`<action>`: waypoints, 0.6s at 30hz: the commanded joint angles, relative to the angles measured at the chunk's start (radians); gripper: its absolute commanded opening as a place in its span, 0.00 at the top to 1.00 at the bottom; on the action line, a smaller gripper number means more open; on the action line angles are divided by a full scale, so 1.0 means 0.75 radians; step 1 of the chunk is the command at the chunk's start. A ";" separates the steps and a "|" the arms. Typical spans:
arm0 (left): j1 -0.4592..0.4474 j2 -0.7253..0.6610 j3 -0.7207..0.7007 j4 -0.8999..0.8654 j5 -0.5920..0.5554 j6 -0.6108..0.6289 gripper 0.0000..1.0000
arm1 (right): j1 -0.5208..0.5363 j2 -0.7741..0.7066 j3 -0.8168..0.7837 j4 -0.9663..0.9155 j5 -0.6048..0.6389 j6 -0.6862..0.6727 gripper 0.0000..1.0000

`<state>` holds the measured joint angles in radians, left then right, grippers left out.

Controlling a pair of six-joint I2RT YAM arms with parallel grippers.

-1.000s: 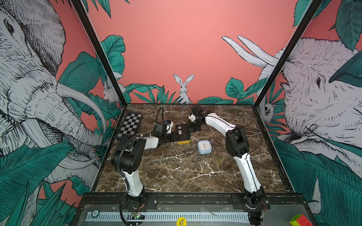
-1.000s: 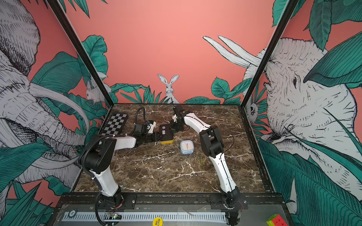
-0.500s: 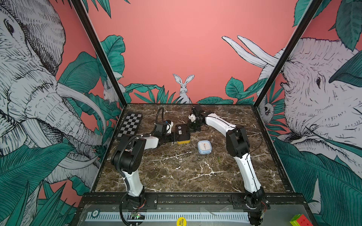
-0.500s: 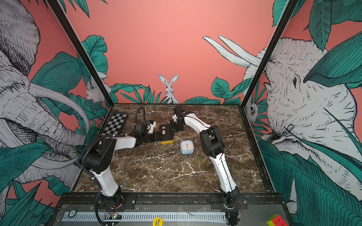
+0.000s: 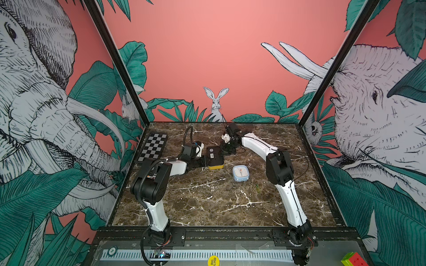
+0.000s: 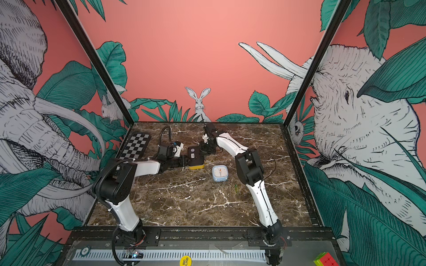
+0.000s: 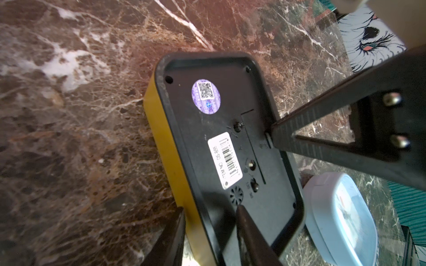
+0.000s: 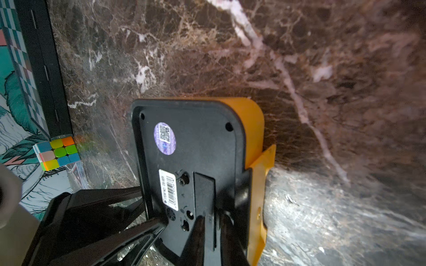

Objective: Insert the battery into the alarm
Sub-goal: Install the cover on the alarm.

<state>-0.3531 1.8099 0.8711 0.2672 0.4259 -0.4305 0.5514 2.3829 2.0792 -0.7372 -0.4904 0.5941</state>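
Left gripper (image 7: 209,211) mine, clamped on alarm (image 5: 214,157): one finger on yellow side wall, other on black back. Alarm sits just below centre of frame in both top views, black back facing camera. Right gripper (image 8: 214,221) tips on battery cover (image 8: 204,195) on alarm's back; fingers narrow, slim gap between; cannot tell whether anything pinched. Blue clock (image 5: 241,173) flat on marble table (image 5: 207,207), lower right of alarm, apart from it.

right fingers (image 8: 198,238) parted slightly, tips on alarm (image 8: 202,142) back
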 commanded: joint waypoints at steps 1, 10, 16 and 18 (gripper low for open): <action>-0.006 0.004 0.017 -0.031 -0.016 -0.015 0.62 | -0.002 0.036 0.040 -0.020 -0.008 -0.023 0.88; -0.006 0.006 0.017 -0.031 -0.017 -0.015 0.62 | 0.005 0.050 0.109 -0.126 0.052 -0.074 0.87; -0.006 0.008 0.019 -0.031 -0.016 -0.017 0.62 | 0.020 0.093 0.178 -0.201 0.075 -0.107 0.86; -0.006 0.006 0.017 -0.031 -0.016 -0.017 0.62 | 0.025 0.104 0.188 -0.213 0.077 -0.109 0.85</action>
<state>-0.3531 1.8099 0.8711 0.2672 0.4259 -0.4313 0.5568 2.4310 2.1956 -0.8459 -0.4541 0.5381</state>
